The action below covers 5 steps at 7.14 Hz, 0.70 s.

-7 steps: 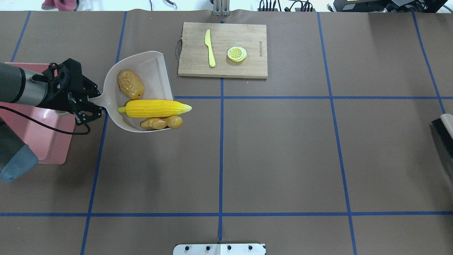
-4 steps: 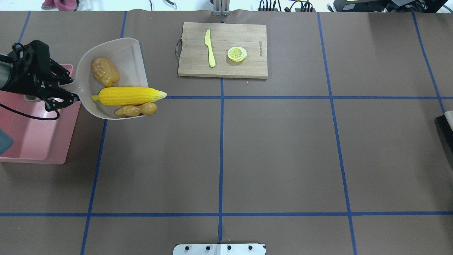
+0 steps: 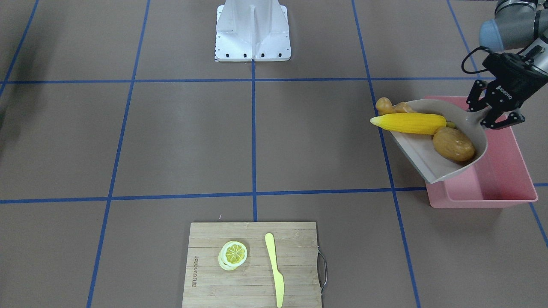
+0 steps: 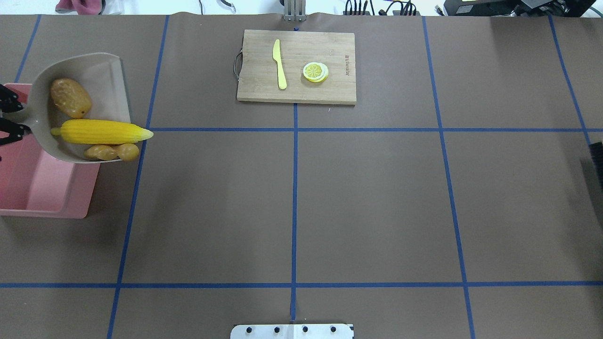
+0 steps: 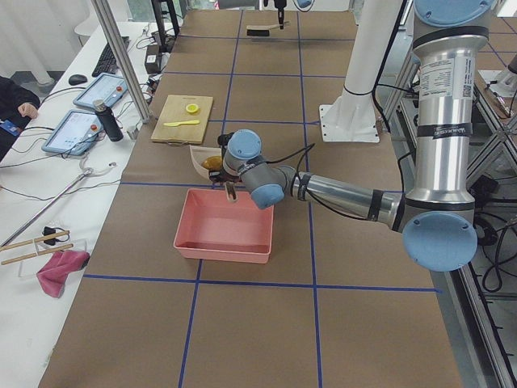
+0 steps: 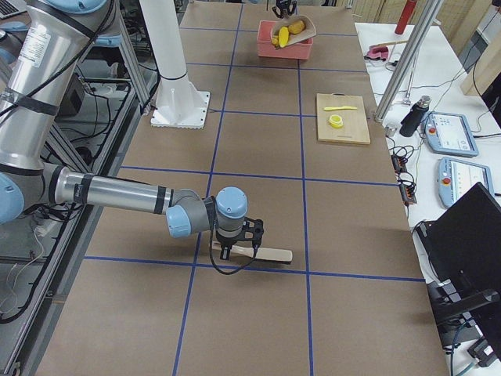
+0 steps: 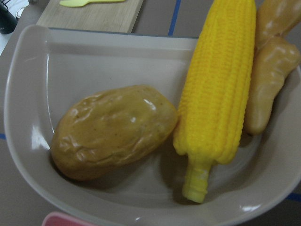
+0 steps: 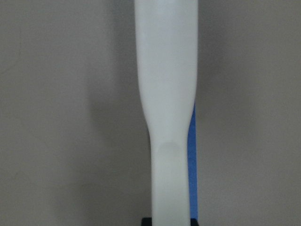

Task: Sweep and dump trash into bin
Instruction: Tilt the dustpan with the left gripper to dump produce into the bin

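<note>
Overhead, left claw (image 4: 13, 117), mostly cut off, grips dustpan (image 4: 103, 80); right claw (image 6: 239, 244): cannot tell.

The left arm (image 5: 339, 192) stretched nearly level out over the bin (image 3: 483, 200), its wrist turned downward. The left gripper (image 3: 498, 119) hung above the bin, fingers clamped on the handle of the dustpan (image 3: 421, 158). The right arm (image 6: 117, 192) lay low, well apart from the bin. The right gripper (image 6: 240, 251) pointed down at a brush handle (image 6: 272, 254), its grip unclear.
</note>
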{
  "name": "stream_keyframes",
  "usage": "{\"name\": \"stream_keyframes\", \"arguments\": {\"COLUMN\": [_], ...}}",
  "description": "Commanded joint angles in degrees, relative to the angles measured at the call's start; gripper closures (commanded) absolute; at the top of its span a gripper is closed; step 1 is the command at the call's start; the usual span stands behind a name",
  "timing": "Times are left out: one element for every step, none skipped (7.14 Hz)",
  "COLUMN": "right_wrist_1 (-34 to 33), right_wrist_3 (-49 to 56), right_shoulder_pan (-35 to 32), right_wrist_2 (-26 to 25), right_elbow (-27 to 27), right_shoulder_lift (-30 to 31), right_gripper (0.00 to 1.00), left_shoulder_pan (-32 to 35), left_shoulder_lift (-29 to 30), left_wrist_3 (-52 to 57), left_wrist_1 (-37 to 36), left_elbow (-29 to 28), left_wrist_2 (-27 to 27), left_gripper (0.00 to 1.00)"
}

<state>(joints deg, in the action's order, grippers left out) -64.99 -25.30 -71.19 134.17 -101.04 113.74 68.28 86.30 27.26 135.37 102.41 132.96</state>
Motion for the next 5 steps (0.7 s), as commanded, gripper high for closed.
{"name": "stream_keyframes", "arguments": {"right_wrist_1": [5.39,5.49,5.49,5.4,5.4], "right_wrist_3": [-3.69,-4.66,-4.67,-4.58,-4.58], "right_shoulder_pan": [0.96,2.44,4.29,5.61,6.32], "right_wrist_2": [-0.13,-0.31,-0.4,-0.49,-0.57], "right_elbow": [0.66,0.66,0.75,0.93,0.93], "right_shoulder_lift": [1.39,1.31,0.96,0.78,0.69], "right_gripper": [1.0,1.0,1.0,1.0,1.0], "left_shoulder_pan": [4.74,7.28,9.22,12.2,15.1], "left_shoulder_lift": [-3.32,-3.24,-3.24,-3.33,-3.24], "left_wrist_3": [7.68,12.25,16.47,20.34,24.29], "left_wrist_1": [-0.02,-0.02,-0.02,-0.02,-0.02], "left_elbow": [-1.59,-4.47,-6.85,-8.7,-11.16], "left_wrist_2": [0.02,0.02,0.02,0.02,0.19], "left_gripper": [1.0,1.0,1.0,1.0,1.0]}}
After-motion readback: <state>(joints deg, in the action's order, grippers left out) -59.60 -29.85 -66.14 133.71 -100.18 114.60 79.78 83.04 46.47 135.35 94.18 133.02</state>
